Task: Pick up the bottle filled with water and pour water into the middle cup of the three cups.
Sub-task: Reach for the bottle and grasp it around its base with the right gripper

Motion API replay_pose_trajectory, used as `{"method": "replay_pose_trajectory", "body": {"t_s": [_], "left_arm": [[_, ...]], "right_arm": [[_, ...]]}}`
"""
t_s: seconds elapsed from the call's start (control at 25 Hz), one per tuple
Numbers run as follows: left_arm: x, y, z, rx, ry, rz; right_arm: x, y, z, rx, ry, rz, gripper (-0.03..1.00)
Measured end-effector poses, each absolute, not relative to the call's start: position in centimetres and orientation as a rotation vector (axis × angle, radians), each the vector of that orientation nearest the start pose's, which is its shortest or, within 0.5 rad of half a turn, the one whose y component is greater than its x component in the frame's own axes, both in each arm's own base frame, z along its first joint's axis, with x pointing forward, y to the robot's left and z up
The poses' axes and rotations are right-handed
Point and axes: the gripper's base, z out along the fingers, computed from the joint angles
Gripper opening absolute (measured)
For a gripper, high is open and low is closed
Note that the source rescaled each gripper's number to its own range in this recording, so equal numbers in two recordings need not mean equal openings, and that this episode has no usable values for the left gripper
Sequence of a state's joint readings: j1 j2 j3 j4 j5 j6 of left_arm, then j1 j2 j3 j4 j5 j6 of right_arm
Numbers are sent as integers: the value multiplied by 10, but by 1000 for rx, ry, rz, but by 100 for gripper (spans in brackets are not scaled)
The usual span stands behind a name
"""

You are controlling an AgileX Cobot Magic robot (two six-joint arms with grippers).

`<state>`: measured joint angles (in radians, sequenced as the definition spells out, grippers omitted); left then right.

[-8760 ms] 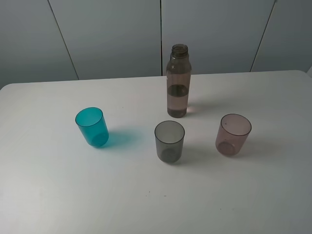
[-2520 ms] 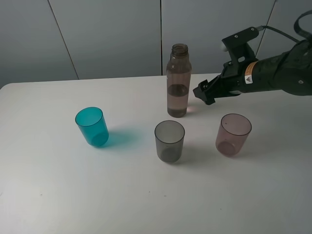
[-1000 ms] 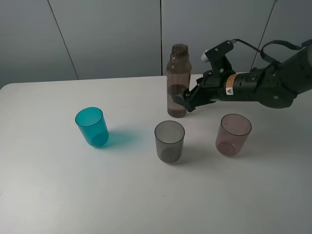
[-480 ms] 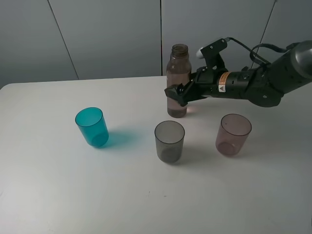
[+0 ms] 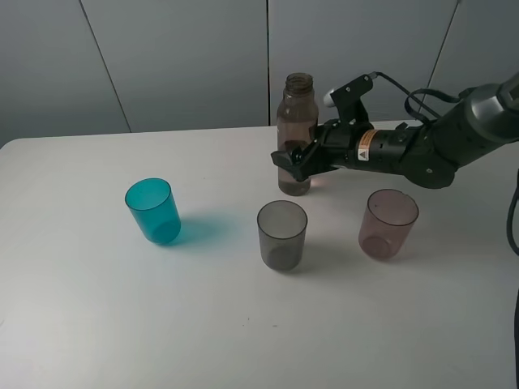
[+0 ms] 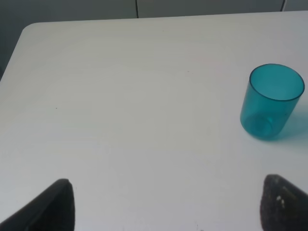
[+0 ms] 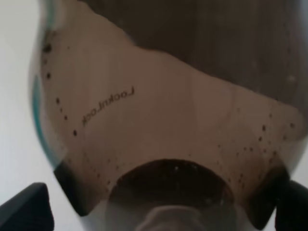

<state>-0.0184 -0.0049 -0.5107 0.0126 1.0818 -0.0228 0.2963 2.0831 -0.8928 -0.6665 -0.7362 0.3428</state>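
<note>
The brownish-pink bottle stands upright and capless at the back of the table, with water in its lower half. My right gripper reaches in from the right, open, with its jaws on either side of the bottle's lower body. In the right wrist view the bottle fills the frame between the two fingertips. The smoky grey middle cup stands in front of the bottle, between the teal cup and the pinkish-mauve cup. My left gripper is open and empty, out of the exterior view.
The white table ends at a grey panelled wall behind the bottle. The teal cup also shows in the left wrist view, ahead of the left fingers. The right arm's body hangs above the table behind the pinkish-mauve cup.
The right arm came in from the right and moved left until its open jaws straddle the bottle. The bottle and the three cups have not moved.
</note>
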Motion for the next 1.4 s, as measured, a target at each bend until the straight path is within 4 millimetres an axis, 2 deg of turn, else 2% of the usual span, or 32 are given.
{"method": "replay_pose_trajectory", "body": {"t_s": [0.36, 0.72, 1.04, 1.4], "left_arm": [[-8, 1, 278, -5, 2050, -11], [-8, 1, 278, -5, 2050, -11], [-8, 1, 278, -5, 2050, -11], [-8, 1, 278, -5, 2050, -11]], "right_arm": [[365, 151, 100, -744, 1857, 504, 100], [365, 152, 97, -747, 1854, 508, 100], [365, 154, 82, -781, 1836, 516, 100], [366, 155, 83, -787, 1772, 516, 100]]}}
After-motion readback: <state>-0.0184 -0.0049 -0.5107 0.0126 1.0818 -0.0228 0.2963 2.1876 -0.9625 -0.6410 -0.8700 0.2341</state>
